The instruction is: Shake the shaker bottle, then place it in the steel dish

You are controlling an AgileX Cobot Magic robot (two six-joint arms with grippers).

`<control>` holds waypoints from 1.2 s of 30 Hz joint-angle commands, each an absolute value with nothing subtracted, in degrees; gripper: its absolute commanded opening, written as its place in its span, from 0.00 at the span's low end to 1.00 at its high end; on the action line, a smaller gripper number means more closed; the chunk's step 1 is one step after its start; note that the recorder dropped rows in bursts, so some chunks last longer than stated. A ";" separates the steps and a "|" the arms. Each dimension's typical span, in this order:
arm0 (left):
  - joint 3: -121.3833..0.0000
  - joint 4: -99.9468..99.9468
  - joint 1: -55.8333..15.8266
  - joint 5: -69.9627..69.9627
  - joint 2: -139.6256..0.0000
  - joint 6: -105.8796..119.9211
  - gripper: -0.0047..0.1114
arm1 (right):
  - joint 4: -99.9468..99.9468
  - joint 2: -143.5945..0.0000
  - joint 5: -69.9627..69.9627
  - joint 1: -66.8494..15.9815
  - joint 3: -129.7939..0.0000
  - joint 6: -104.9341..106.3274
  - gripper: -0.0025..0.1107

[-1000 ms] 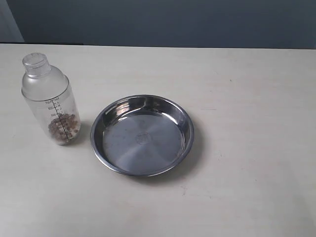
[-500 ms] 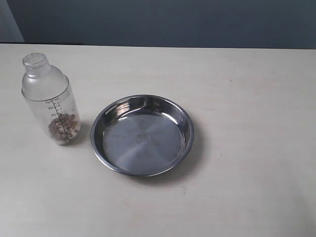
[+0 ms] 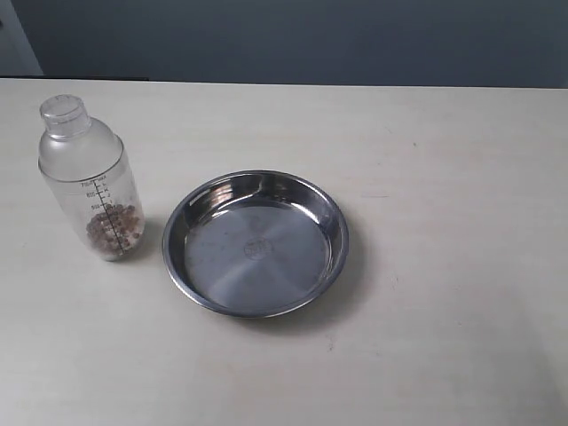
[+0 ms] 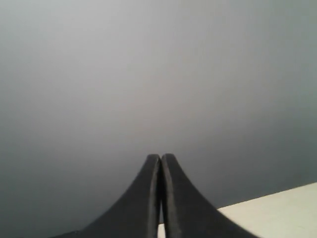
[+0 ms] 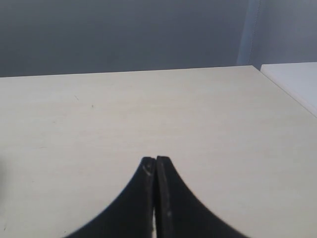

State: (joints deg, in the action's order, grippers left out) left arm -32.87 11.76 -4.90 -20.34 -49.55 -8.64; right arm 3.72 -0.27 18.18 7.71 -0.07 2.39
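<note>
- Still, nothing has shifted on the bench [image 3: 444, 293] over the past second; the shaking has yet to begin.
- Left gripper [image 4: 161, 158] and right gripper [image 5: 155, 159] are both clenched on nothing, and neither shows in the wide view.
- The dish [image 3: 257, 312] lies bare.
- Just beside its far left rim, the bottle [image 3: 89, 182] stands upright and capped, with brown bits at its bottom.

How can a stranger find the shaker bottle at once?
On the table, find the round steel dish. In the exterior view the shaker bottle stands upright to its left, not touching it: clear plastic, domed top, black scale, brown bits inside.
</note>
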 commanded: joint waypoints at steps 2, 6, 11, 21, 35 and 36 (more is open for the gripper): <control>-26.23 16.20 -5.48 -32.20 -51.25 -13.27 0.18 | 3.77 0.00 17.46 7.91 0.00 2.49 0.01; -21.45 14.77 -2.71 -39.33 -55.71 -11.42 0.57 | 3.77 0.00 17.46 7.91 0.00 2.49 0.01; -18.43 16.91 0.07 -48.89 -63.11 -11.29 0.95 | 3.77 0.00 17.46 7.91 0.00 2.49 0.01; -17.38 18.84 1.18 -67.13 -84.81 -10.47 0.95 | 3.77 0.00 17.46 7.91 0.00 2.49 0.01; -20.51 20.24 4.10 -69.96 -109.34 -6.17 0.94 | 3.77 0.00 17.46 7.91 0.00 2.49 0.01; -20.96 20.66 4.10 -69.96 -109.90 -6.17 0.94 | 3.77 0.00 17.46 7.91 0.00 2.49 0.01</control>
